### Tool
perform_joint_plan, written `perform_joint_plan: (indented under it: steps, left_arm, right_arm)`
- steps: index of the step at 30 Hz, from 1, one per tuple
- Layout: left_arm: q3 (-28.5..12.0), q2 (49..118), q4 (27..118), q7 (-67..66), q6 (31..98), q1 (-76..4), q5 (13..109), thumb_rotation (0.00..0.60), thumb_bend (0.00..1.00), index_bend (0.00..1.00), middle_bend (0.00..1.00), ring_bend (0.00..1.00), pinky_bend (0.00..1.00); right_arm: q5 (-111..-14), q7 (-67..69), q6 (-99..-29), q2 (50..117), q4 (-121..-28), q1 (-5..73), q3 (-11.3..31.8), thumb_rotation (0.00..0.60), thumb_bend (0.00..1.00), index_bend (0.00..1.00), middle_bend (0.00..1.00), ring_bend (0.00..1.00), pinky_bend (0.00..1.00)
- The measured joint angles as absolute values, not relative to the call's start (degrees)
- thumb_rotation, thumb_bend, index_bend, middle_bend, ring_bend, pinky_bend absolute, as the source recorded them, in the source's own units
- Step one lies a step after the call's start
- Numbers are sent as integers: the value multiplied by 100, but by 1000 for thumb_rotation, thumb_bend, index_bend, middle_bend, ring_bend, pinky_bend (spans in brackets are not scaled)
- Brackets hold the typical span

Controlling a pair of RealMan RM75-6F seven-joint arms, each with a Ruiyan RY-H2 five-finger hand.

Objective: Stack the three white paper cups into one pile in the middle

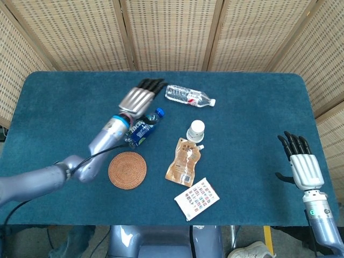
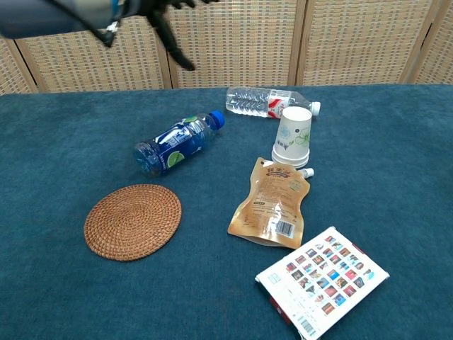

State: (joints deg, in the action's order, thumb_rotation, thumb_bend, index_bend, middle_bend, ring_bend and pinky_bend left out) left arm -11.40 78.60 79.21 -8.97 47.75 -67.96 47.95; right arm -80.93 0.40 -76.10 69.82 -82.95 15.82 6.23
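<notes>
The white paper cups stand upside down as one stack [image 2: 293, 137] in the middle of the blue table, seen from above as a round white top [image 1: 195, 130]. My left hand [image 1: 141, 96] is open with fingers straight, raised over the blue-labelled bottle well left of the stack; the chest view catches only its dark fingers [image 2: 173, 42] at the top edge. My right hand [image 1: 301, 163] is open at the far right edge of the table, fingers up, holding nothing. The chest view does not show it.
A blue-labelled bottle [image 2: 177, 142] lies left of the stack and a clear water bottle [image 2: 263, 102] lies behind it. A brown pouch [image 2: 271, 203] lies just in front of the cups, a card booklet [image 2: 322, 279] nearer me, and a woven coaster [image 2: 132, 220] at front left.
</notes>
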Motion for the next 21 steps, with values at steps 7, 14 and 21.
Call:
perform_joint_plan:
  steps: [7,14,21]
  left_arm:
    - [-407,7218,8876,-668,6382,-5110,5291,600,0,0,0,0,0]
    - [255,7045,9358,-220,7689,-3697,5999,600,0,0,0,0,0]
    - [697,6925,9635,90,8144,-2845,6550,600,0,0,0,0,0]
  right_arm:
    - [-8023,-50,-7572,7029,-8276,1592,660,600,0,26,0,0,0]
    - [-7993,-182,-7616,7049,-8273,1576,690,600,0,26,0,0,0]
    - [-8027,-345,-7670,7070,-8326,1549,674,600,0,26,0,0,0]
